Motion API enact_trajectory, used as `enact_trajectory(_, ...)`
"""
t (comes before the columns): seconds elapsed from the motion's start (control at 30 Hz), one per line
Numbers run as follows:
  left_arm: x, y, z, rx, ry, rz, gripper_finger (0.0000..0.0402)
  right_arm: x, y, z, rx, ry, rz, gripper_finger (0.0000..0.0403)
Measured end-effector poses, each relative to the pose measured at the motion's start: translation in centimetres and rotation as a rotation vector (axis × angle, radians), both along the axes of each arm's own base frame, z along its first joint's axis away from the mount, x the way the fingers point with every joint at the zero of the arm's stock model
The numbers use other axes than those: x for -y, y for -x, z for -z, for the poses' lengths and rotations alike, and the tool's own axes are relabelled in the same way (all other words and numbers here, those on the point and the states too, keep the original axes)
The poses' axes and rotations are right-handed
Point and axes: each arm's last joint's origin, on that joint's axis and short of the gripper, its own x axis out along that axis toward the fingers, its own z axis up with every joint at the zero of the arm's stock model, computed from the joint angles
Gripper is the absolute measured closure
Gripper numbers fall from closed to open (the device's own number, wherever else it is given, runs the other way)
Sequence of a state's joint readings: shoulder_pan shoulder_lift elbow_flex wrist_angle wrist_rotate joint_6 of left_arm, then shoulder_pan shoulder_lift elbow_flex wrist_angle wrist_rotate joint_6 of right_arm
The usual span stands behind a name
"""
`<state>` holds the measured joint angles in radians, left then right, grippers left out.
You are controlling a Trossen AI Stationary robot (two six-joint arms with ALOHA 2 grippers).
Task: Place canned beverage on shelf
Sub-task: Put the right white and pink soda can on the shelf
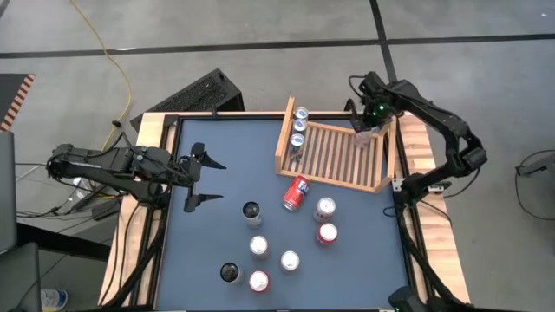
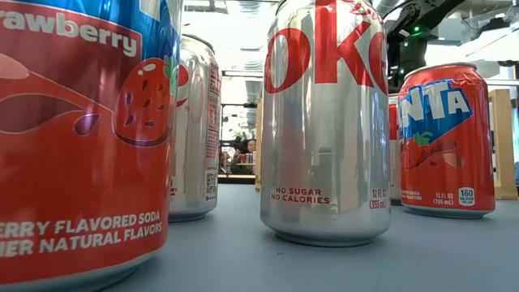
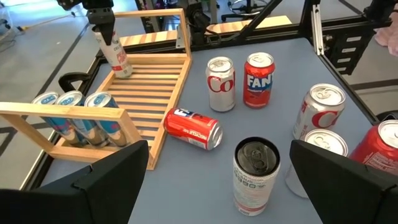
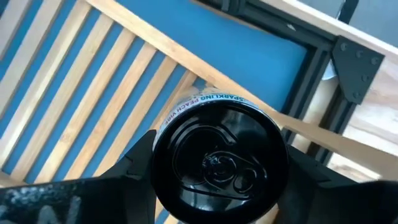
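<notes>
Wooden shelf (image 1: 340, 154) is the landmark: the right gripper (image 1: 368, 130) hangs over its far right corner, fingers clamped on a black-topped can (image 4: 219, 163). In the left wrist view that can stands nearly upright, leaning a little, its base at or just above the slats; contact is hard to confirm. Three cans (image 1: 299, 126) line the shelf's opposite side board. My read is a straight lowering and release. Left gripper (image 1: 198, 179) waits wide open, well left of the shelf.
</notes>
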<state>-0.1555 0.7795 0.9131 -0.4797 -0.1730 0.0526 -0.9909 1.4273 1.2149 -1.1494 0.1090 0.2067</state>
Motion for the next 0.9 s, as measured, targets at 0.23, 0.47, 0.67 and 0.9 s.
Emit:
enact_trajectory(0.23, 0.0, 0.0, 0.0, 0.0, 0.002, -0.001, 0.0021, -0.2, 0.1, 1.3, 0.0, -0.009, 0.002, 0.019)
enact_trajectory(0.47, 0.0, 0.0, 0.0, 0.003, -0.003, -0.015, 0.0021, -0.1, 0.0, 1.4, 0.012, -0.001, 0.002, 0.0181)
enact_trajectory(0.67, -0.1, 0.0, -0.1, 0.01, -0.003, -0.018, 0.0021, -0.2, 0.1, 1.3, 0.012, 0.001, 0.003, 0.0179)
enact_trajectory(0.9, 0.0, 0.0, -0.1, 0.009, -0.01, -0.015, 0.0021, -0.7, 0.8, 0.5, 0.041, 0.015, 0.011, 0.0177)
